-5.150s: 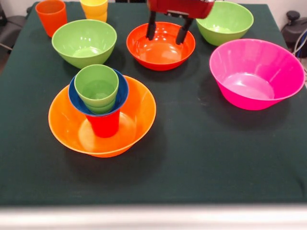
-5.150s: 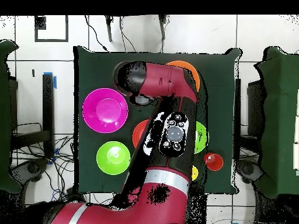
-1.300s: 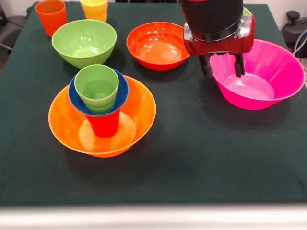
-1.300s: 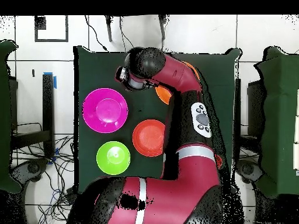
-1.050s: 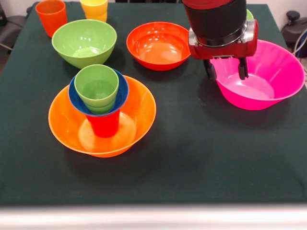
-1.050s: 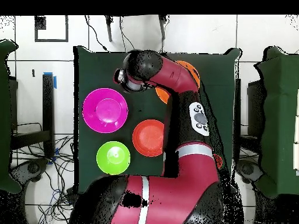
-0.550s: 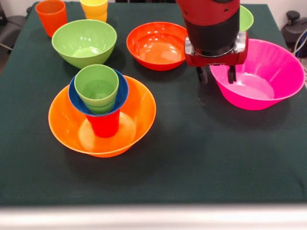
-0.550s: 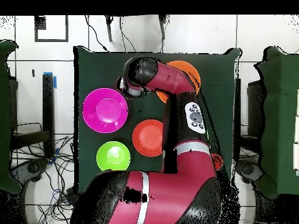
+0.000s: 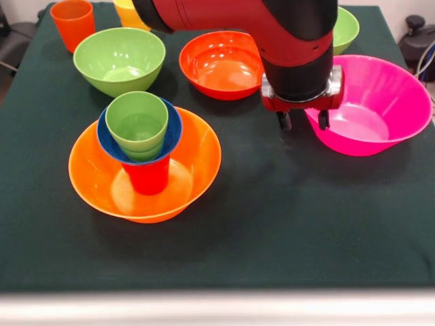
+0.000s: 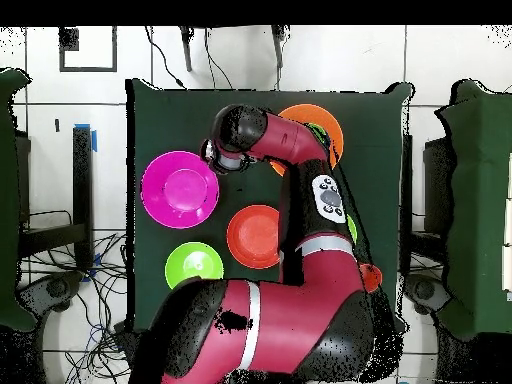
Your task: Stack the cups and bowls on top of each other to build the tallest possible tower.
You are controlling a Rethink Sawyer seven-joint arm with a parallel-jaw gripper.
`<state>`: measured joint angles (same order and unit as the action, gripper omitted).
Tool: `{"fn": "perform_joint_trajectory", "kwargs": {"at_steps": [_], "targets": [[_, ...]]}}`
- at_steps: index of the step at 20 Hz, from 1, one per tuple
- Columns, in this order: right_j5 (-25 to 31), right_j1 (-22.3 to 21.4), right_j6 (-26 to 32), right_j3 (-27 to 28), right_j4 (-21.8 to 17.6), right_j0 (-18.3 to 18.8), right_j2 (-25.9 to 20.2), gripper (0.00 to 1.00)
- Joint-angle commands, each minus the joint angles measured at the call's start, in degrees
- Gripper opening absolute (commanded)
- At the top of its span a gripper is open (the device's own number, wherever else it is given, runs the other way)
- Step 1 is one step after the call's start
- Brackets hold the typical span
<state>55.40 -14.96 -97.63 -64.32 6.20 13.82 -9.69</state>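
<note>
You have the gripper (image 9: pixel 302 121) low at the left rim of the large pink bowl (image 9: pixel 370 102), its two fingers apart: one finger (image 9: pixel 283 121) hangs outside the rim over the table (image 9: pixel 285 224), the other sits at or just inside the wall. From the front view it is hard to say whether either finger touches the rim. In the overhead view the wrist (image 10: pixel 228 140) stands just beside the pink bowl (image 10: pixel 180 189).

Your tower (image 9: pixel 141 136) stands near left: the large orange bowl (image 9: pixel 197 163) as base, a red cup (image 9: pixel 148 176) upright in it, the small blue bowl (image 9: pixel 173 132) on that cup, and light green cups (image 9: pixel 137 122) nested in the blue bowl.

Still loose: a light green bowl (image 9: pixel 119 60) at far left, the red-orange bowl (image 9: pixel 221 62) in the far middle, partly behind the arm (image 9: pixel 272 27), and a second light green bowl (image 9: pixel 346 27) peeking out far right. An orange cup (image 9: pixel 72 22) and a yellow cup (image 9: pixel 126 12) stand at the far left edge.
</note>
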Motion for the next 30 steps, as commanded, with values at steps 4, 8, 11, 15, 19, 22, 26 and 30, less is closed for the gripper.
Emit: {"fn": "perform_joint_trajectory", "kwargs": {"at_steps": [4,8,11,15,19,22,26,30], "targets": [[-0.28,4.93,10.37,3.21,-4.63,1.13,-7.43,1.0],[0.68,6.72,10.57,5.74,-5.12,0.99,-7.66,1.0],[1.74,7.86,10.61,7.46,-5.25,0.82,-7.72,1.0],[4.05,7.27,10.69,8.08,-5.2,0.76,-7.74,1.0],[6.47,4.58,10.98,6.43,-4.76,1.04,-7.96,1.0],[9.07,1.9,10.89,5.29,-4.26,1.19,-8.05,1.0],[11.21,-2.46,10.46,1.68,-3.41,1.7,-8.19,1.0],[12.3,-4.6,9.88,-0.04,-2.96,2.0,-8.49,1.0]]}}
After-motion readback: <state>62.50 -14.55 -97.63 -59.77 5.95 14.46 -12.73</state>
